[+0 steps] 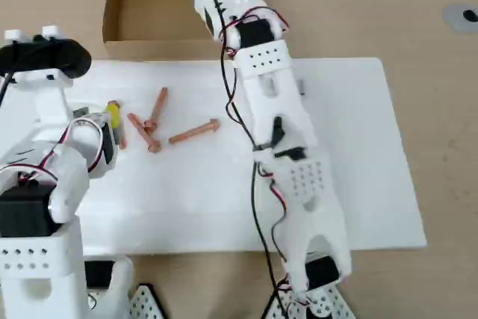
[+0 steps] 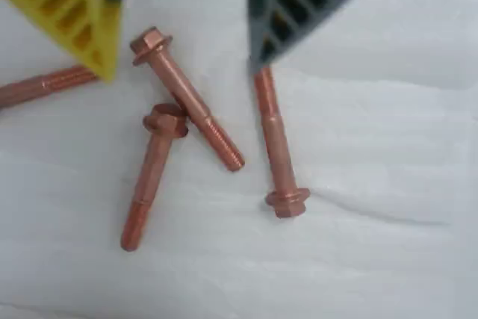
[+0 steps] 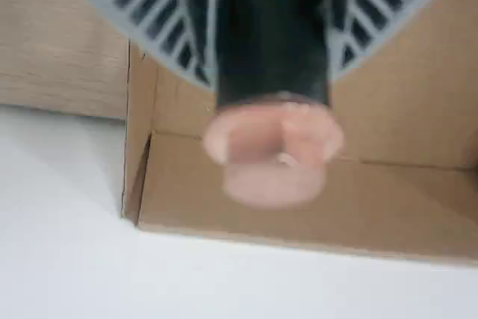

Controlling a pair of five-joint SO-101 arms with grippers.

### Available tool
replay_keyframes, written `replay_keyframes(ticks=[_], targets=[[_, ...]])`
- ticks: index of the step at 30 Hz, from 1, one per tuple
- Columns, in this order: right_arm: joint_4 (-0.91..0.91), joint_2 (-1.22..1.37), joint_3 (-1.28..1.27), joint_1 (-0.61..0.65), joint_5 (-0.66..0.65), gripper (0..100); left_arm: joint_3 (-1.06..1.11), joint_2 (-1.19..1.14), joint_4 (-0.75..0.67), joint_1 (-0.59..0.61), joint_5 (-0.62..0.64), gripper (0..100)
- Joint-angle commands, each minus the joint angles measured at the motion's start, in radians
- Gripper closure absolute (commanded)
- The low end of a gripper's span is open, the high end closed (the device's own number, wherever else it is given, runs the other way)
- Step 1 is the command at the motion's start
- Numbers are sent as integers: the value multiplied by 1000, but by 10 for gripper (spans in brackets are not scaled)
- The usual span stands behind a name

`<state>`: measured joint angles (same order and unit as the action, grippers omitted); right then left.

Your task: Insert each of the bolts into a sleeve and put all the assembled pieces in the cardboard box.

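Right end effector (image 3: 270, 72) is clamping a black sleeve (image 3: 272, 35) with a bolt head (image 3: 272, 155) poking out of its end, and I'm seeing it hanging by the cardboard box (image 3: 418, 207) at the far side of the bench (image 1: 426, 35). Left end effector (image 2: 179, 61) is hovering, fingers spread apart, above four loose copper bolts (image 2: 187, 102) lying on the white sheet (image 1: 336, 169)

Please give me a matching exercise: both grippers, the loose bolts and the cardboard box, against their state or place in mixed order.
1 left gripper
2 right gripper
3 loose bolts
4 cardboard box

A lying on the white mat
B shut on a sleeve holding a bolt
C off the mat, at its far edge
D open, above the loose bolts

Pairs: 1-D, 2-B, 3-A, 4-C
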<state>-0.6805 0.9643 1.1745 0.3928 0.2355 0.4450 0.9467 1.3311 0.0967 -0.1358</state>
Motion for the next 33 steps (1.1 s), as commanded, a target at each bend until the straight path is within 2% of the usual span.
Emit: replay_keyframes(ticks=[1,8,14,21,28,33], targets=[[28,150,262,-21,5,989,18,-1,-38,11,2,871],[31,404,496,-25,9,989,38,1,-35,11,2,871],[120,472,479,-42,5,988,40,1,-32,12,2,871],[114,512,481,-47,3,987,40,1,11,12,2,871],[114,547,484,-45,-115,986,40,1,15,12,2,871],[114,544,489,-47,-124,966,40,1,15,12,2,871]])
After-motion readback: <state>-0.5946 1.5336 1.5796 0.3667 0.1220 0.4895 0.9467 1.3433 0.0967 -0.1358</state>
